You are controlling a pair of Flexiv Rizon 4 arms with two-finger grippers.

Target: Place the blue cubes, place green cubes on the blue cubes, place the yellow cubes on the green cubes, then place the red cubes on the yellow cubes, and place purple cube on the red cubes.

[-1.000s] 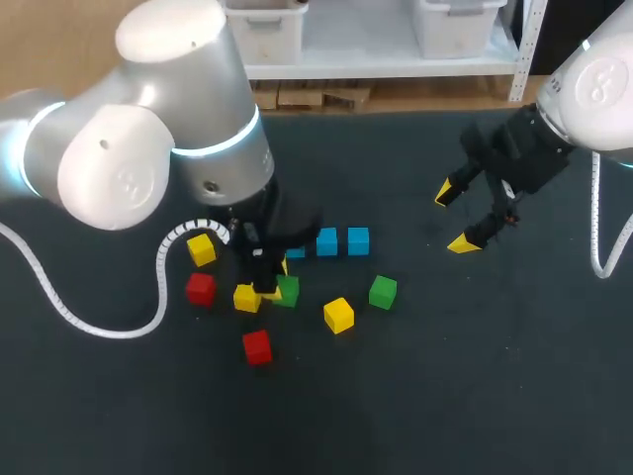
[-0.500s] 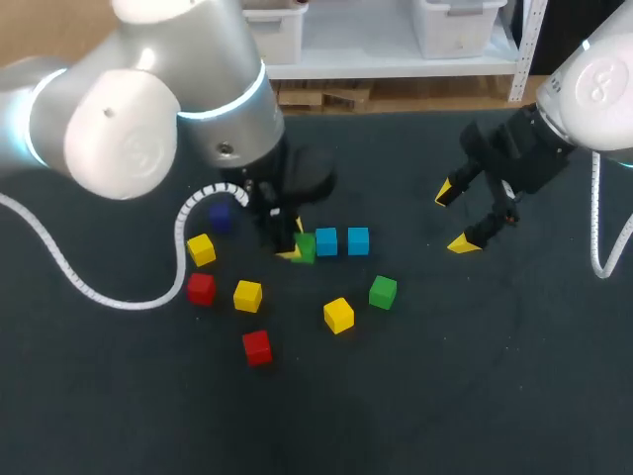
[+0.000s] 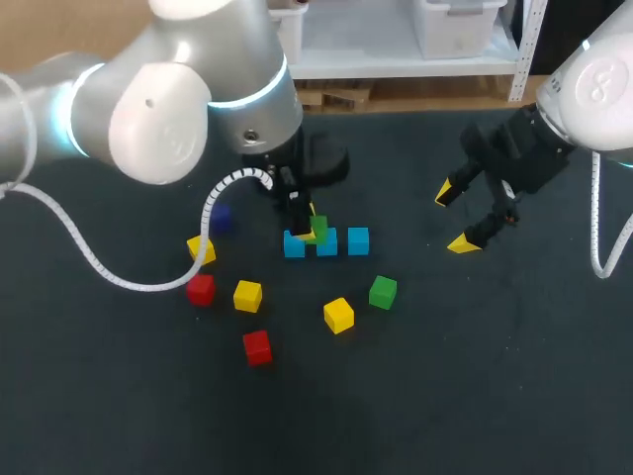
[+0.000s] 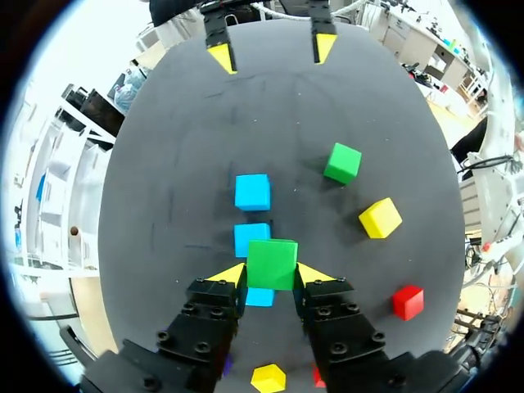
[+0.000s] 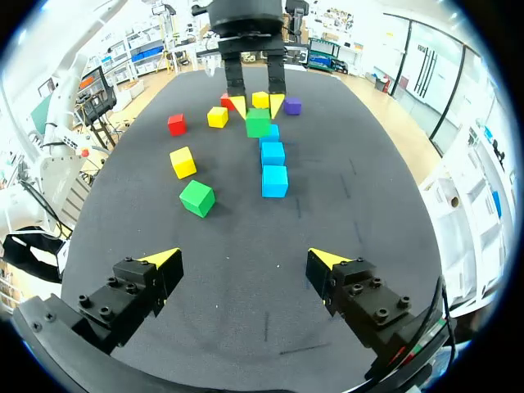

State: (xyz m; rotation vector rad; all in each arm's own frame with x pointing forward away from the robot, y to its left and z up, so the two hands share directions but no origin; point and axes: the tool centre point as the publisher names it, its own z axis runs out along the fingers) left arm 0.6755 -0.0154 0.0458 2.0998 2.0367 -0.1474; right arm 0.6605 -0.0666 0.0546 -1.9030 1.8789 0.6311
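Placement of a green cube on the blue row is judged to be the step in hand. One green cube point(image 4: 272, 264) is pinched from two sides between the yellow tips of the left arm's fingers point(image 4: 232, 273) and appears to be held off the desk point(image 3: 475, 376), above the line of three blue cubes point(image 3: 326, 242). In the left wrist view the row is seen to run straight ahead of these fingers. The held cube overlaps the near edge of the middle blue cube point(image 4: 251, 237) and much of the nearest blue cube point(image 4: 260, 296), while the farthest blue cube point(image 4: 252, 191) lies uncovered beyond. Whether the green cube is centred over one blue cube or straddles the seam cannot be told, so a small shift along the row's axis may be needed before lowering. The right arm's fingers point(image 5: 160, 258) are spread wide with nothing between them and are held well apart from the row, past its far end. A second green cube point(image 3: 383, 292) lies loose near the row, and the purple cube point(image 3: 220, 218) waits on the left arm's side.
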